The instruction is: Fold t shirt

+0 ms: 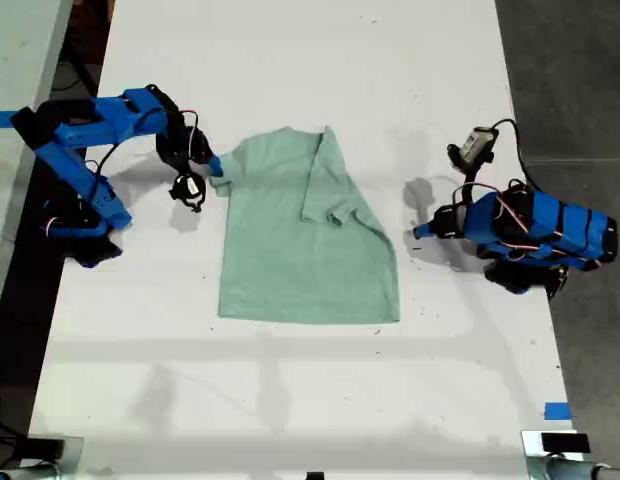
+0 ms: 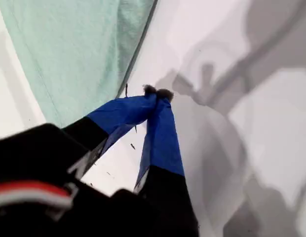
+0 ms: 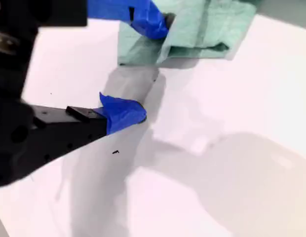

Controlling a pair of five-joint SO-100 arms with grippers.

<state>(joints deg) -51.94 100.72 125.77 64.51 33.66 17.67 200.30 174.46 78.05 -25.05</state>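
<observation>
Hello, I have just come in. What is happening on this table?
Two blue robot arms are folding a pale mint-green cloth t shirt on a white table. One sleeve side is already folded over onto the body. My second gripper is open at the sleeve on the exterior view's left, with one finger over the cloth edge. My first gripper is shut on nothing, resting off the shirt on the exterior view's right.

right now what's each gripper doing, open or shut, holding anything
My first gripper: jaws shut, empty, beside the t shirt.
My second gripper: jaws open, one tip at the sleeve, nothing held.
</observation>
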